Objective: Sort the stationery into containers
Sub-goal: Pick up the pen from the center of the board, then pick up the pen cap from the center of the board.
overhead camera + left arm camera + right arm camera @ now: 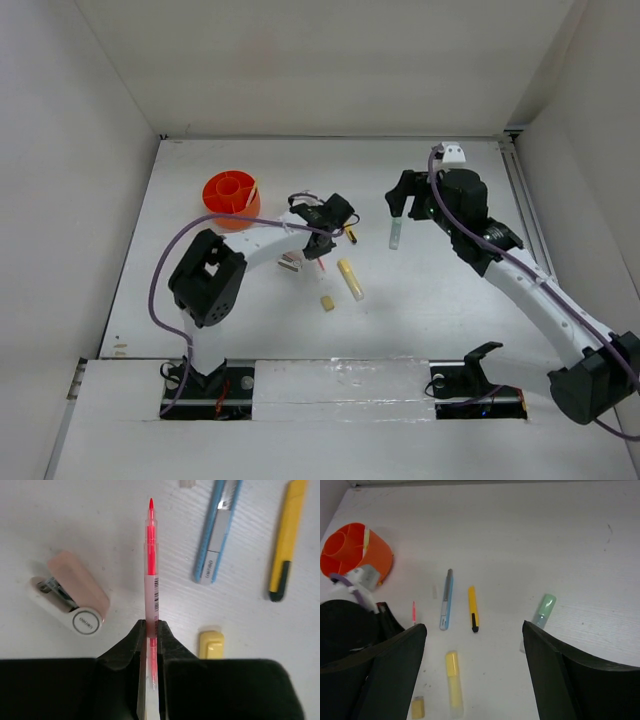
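So, progress check: barely started, I'd say. Far left, the orange cup point(231, 198) looks to have just one pale stick poking out of a compartment. Everything else is out on the desk point(420, 310).

The pink-grey block point(70, 600) lies just beside my left fingers point(145, 631). Those are clamped tight on the tail of the pink-red pen point(151, 555), though I can't tell if it's off the desk yet.

Right of that are a small pale piece, the grey-blue pen point(217, 535), the yellow pen point(285, 540), the pale yellow marker point(453, 680) and the tan eraser point(418, 707), all loose. Furthest right, the pale grey marker point(542, 611) lies near my right fingers point(403, 198), which are spread wide and holding nothing. By my count, eight things are left to go in.
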Motion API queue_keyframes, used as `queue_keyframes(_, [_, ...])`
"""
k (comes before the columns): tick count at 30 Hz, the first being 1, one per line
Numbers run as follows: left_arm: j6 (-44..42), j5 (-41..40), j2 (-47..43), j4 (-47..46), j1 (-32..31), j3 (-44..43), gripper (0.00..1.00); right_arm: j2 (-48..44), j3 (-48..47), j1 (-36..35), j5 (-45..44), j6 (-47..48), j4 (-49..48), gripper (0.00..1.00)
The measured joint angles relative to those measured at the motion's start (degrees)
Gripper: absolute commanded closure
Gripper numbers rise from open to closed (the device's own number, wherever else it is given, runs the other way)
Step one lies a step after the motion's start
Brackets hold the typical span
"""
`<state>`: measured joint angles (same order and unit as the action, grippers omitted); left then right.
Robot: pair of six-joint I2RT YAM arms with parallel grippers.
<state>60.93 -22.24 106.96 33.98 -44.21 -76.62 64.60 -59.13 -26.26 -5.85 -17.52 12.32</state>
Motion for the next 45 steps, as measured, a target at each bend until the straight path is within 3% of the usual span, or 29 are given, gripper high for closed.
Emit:
queue_keyframes(4, [-3.06, -1.64, -8.24, 0.85, 0.20, 0.00, 1.00, 6.47, -1.95, 0.00, 2.38, 0.87, -0.87, 0.20])
queue_keyframes(9, [-12.87, -1.42, -22.36, -2.47, 8.17, 0.31, 1.00, 18.60, -9.03, -1.90, 3.39, 2.75, -0.59, 0.27])
queue_keyframes(13, [-19.69, -3.26, -31.21, -2.40, 14.10, -0.28, 1.00, 29.27, -18.88, -6.91, 1.86, 4.52, 1.62, 0.35])
queue_keyframes(17, [-25.68, -4.92, -37.09, -0.07, 14.32, -0.24, 1.00, 40.54, -31.63, -12.79, -0.17, 5.99, 5.31, 0.48])
queue_keyframes(19, [-27.89, -4.76, -39.63, 0.48, 14.27, 0.57, 1.00, 45.57, -36.79, -14.80, -0.17, 6.45, 6.80, 0.48])
queue_keyframes(24, [-31.34, -2.43, -49.86, -1.44, 14.27, 10.73, 1.00, 56.70, -47.39, -17.00, -0.55, 7.43, 12.61, 0.48])
queue_keyframes(30, [-34.29, 2.54, -65.48, -5.16, 14.29, 22.71, 1.00, 63.91, -51.89, -17.49, -1.84, 7.69, 17.62, 0.48])
queue_keyframes(34, [-35.85, 4.96, -68.89, -8.46, 14.29, 23.37, 1.00, 67.49, -55.43, -17.62, -1.81, 7.69, 19.98, 0.48])
queue_keyframes(45, [-37.94, 9.03, -66.84, -11.13, 14.29, 23.71, 1.00, 71.80, -58.73, -17.14, -0.92, 7.72, 21.55, 0.48])
